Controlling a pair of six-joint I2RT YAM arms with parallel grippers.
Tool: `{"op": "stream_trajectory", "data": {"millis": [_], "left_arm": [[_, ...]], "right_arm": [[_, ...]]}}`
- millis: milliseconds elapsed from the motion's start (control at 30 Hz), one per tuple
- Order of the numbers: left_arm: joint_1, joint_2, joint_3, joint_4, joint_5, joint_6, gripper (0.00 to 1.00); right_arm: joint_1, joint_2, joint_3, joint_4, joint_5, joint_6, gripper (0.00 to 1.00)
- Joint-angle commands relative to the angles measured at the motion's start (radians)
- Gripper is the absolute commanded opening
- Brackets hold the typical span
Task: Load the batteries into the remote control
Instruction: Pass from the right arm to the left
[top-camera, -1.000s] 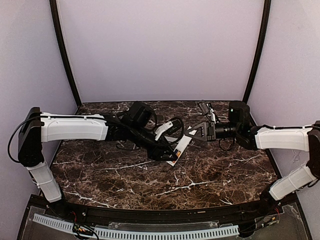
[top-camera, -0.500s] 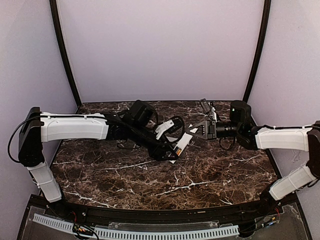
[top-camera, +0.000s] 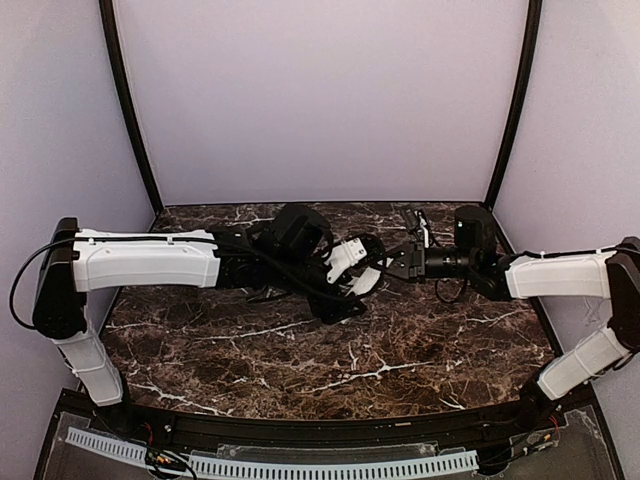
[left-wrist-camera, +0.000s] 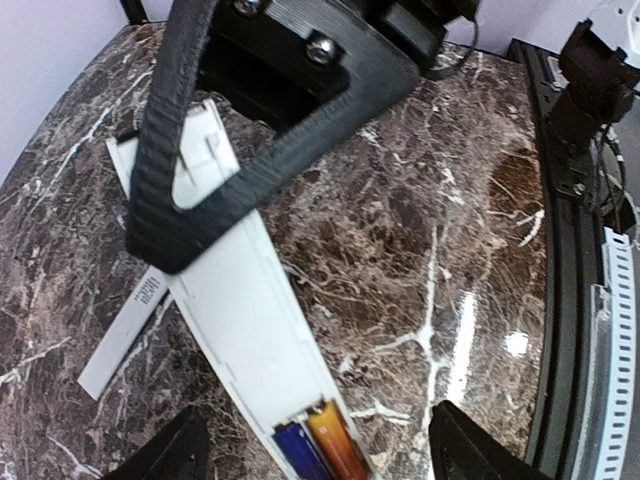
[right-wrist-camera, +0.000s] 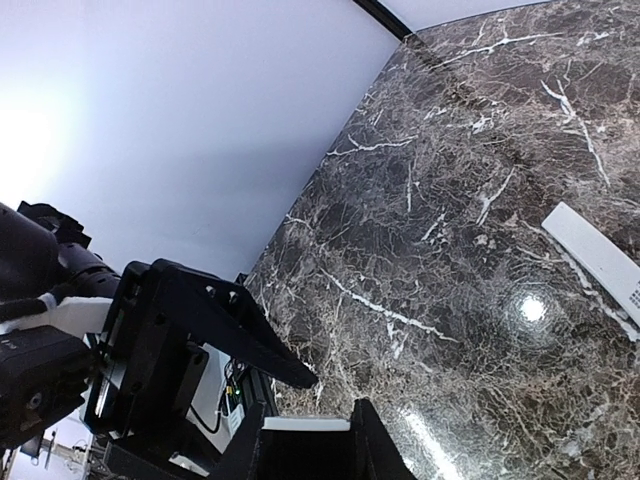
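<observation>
With my left gripper (left-wrist-camera: 320, 456) gaping wide and my right gripper (right-wrist-camera: 305, 445) pinching only the remote control's (left-wrist-camera: 240, 290) end, I fear a tilt spilling the uncovered batteries (left-wrist-camera: 336, 446)

Dark, white-veined marble table (top-camera: 420, 350), the top I work over.
One thin white strip (left-wrist-camera: 120, 335) lies flat on it, small print near one end, with lamp glare on the bare stone nearby.

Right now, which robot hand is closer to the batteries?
Left. The left gripper is open, its fingers either side of the batteries; the right gripper grips the remote control at its other end.
</observation>
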Motion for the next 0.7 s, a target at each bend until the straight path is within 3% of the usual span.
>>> {"op": "stream_trajectory", "data": {"millis": [0, 467, 533, 667], "left_arm": [[-0.012, 0.067, 0.09, -0.075, -0.17, 0.027, 0.73], [-0.023, 0.156, 0.181, -0.131, -0.307, 0.044, 0.36], [-0.023, 0.168, 0.193, -0.143, -0.325, 0.039, 0.35], [-0.023, 0.188, 0.215, -0.16, -0.335, 0.028, 0.44]], "right_arm": [[0.005, 0.018, -0.014, 0.055, 0.044, 0.05, 0.0], [0.026, 0.037, -0.039, 0.117, 0.07, 0.113, 0.0], [0.031, 0.037, -0.042, 0.12, 0.089, 0.123, 0.0], [0.048, 0.038, -0.047, 0.12, 0.129, 0.145, 0.0]]}}
